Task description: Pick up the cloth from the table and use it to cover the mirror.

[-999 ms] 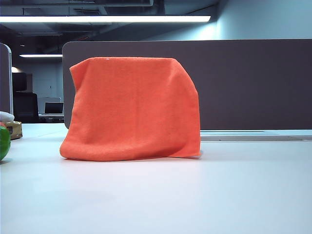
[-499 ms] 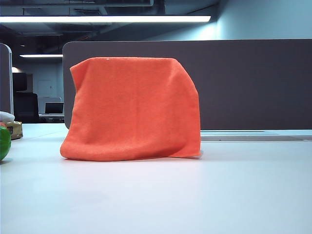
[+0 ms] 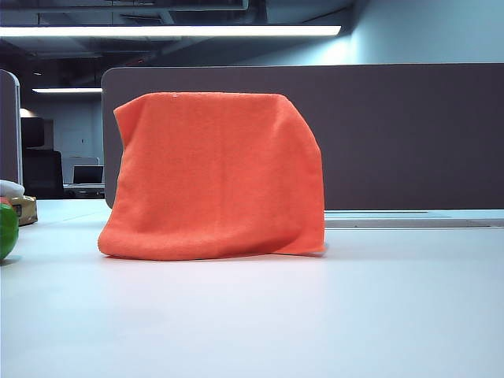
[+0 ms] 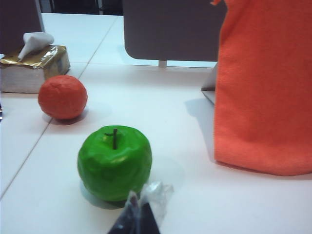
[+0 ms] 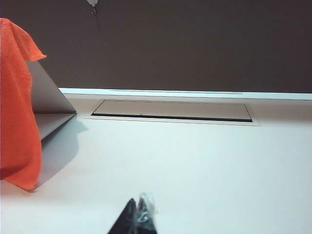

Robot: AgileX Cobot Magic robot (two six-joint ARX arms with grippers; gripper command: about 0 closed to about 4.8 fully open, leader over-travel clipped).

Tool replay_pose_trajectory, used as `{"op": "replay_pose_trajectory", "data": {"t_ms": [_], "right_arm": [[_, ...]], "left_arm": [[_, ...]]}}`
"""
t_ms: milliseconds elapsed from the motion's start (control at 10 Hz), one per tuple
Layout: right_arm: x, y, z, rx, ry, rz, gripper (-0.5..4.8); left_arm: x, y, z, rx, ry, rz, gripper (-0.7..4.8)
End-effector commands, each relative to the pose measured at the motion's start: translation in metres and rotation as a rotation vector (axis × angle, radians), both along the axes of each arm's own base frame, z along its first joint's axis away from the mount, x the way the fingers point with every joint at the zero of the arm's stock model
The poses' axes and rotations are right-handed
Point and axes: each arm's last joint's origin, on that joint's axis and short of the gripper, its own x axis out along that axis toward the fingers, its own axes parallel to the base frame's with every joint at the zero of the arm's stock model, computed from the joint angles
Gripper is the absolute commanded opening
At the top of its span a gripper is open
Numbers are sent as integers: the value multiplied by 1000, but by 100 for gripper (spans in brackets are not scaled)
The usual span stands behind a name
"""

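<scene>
Nothing moves since earlier: cloth (image 3: 213, 177) still drapes mirror (image 5: 51, 105). My left gripper (image 4: 138, 219), apple (image 4: 114, 162) at 12 o'clock, and right gripper (image 5: 136, 220) are closed, empty. Any bump risks sliding it off.

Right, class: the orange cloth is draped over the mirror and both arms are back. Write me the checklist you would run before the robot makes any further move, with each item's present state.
1. Cloth hangs over the mirror's front, its hem on the table: ok.
2. Mirror fully hidden: not ok; in the right wrist view a side strip of the mirror shows beyond the cloth's edge.
3. Left tool shut and holding nothing: ok.
4. Right tool shut and holding nothing: ok.
5. Both tools apart from the cloth: ok.
6. Green apple just ahead of the left tool, apart from the cloth: ok, but mind it.
</scene>
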Motion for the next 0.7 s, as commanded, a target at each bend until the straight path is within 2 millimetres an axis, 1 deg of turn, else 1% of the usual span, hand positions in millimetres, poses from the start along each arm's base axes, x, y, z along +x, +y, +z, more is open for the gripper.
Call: {"op": "replay_pose_trajectory", "data": {"t_ms": [100, 399, 499, 699], "right_arm": [[0, 0, 1, 4, -8, 2, -5], [0, 0, 1, 3, -8, 2, -5], [0, -1, 1, -36, -14, -49, -5], [0, -1, 1, -36, -14, -49, -5]], "left_arm": [[0, -5, 3, 10, -19, 5, -6], [0, -5, 3, 10, -19, 5, -6], [0, -5, 3, 10, -19, 5, -6], [0, -5, 3, 10, -19, 4, -6]]}}
